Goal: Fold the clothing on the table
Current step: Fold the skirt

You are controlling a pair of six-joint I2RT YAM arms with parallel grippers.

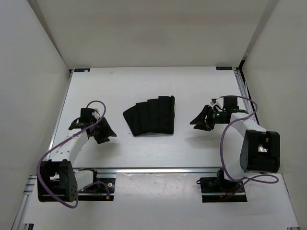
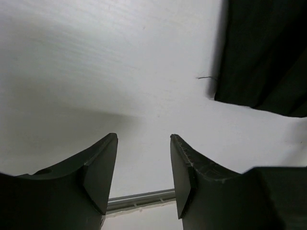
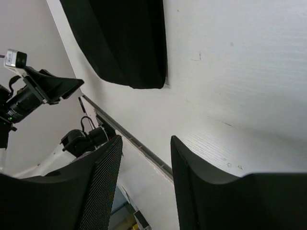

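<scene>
1. one black pleated piece of clothing (image 1: 149,116) lies flat near the middle of the desk (image 1: 144,84). its pleats run from the far side to the near side, and it looks slightly longer left to right.
2. two sets of fingers flank it, one at each short side. the left fingers (image 1: 106,132) sit off its near-left corner, and the right fingers (image 1: 200,120) sit off the middle of its straight right edge.
3. both are near the cloth but apart from it, neither touching. they look about equally near, so i judge neither arm has a clear advantage.
4. both sets of fingers are released and grasp nothing; each wrist view shows only bare desk between the tips.
5. from the left wrist the cloth lies ahead and to the right; from the right wrist, ahead and to the left.
6. a next fold, i judge, calls for each arm to reach inward to its own edge.
</scene>
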